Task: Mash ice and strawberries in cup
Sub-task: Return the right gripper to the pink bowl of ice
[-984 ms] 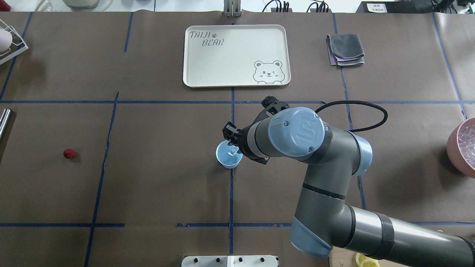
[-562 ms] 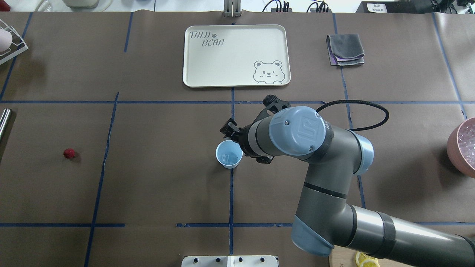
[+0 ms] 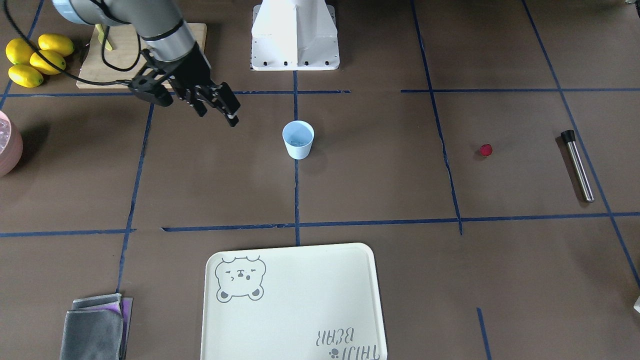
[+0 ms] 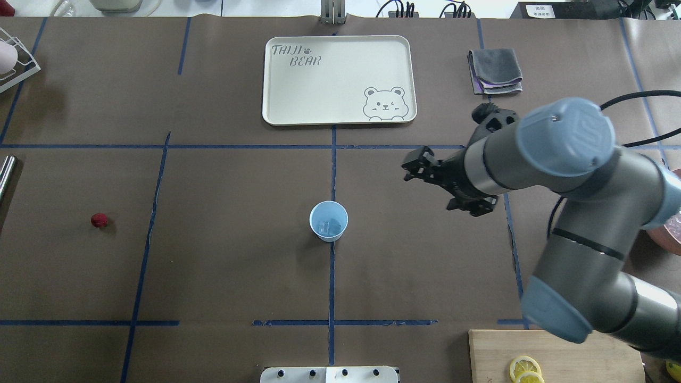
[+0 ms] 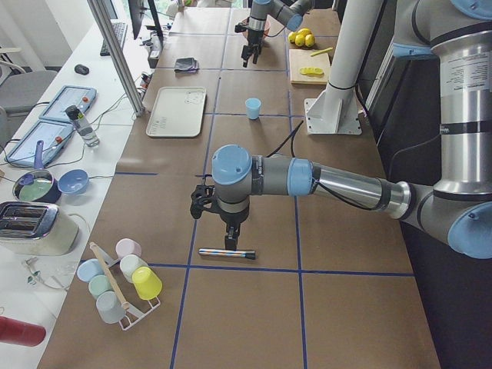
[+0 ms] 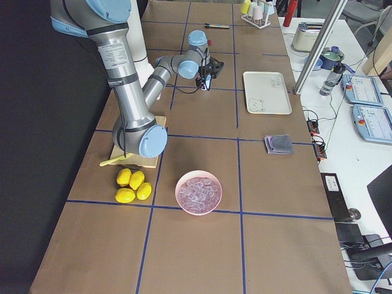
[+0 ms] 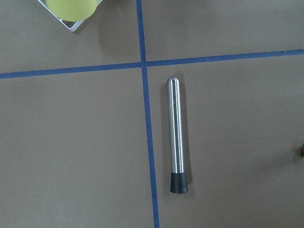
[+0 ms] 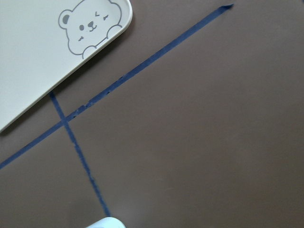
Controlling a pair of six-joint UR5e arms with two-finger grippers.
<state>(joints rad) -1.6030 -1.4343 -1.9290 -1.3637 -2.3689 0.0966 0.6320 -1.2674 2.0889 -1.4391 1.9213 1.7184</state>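
Counts: 1 cup (image 4: 329, 221), 1 strawberry (image 4: 99, 219), 1 steel muddler (image 3: 578, 166), 1 tray (image 4: 340, 80), 1 folded grey cloth (image 4: 495, 71), 1 pink bowl (image 6: 198, 192), 4 lemons (image 6: 135, 185), several lemon slices (image 4: 524, 369) on a wooden board (image 4: 553, 356).

Containers:
- The cup is upright with ice (image 4: 329, 227) at the bottom. The chunks are clear and glassy, so I can't get an exact count.
- The pink bowl is heaped with ice cubes.
- The tray holds nothing, only the bear print.

The cup is pale blue, plain, has no handle and tapers to the base. It sits on the centre tape line, mid-table, between tray and robot base. The strawberry is small and red, on bare table on the robot's left side. It lies between cup and muddler, well apart from the cup and nearer the muddler.

Right gripper (image 4: 414, 166): fingers parted, nothing in them. It's off to the cup's right and clear of it, not over the mouth.

Left gripper (image 5: 228, 242): it hangs high above the muddler, and its wrist cam looks straight down on the rod. No fingers show there, but it's open.
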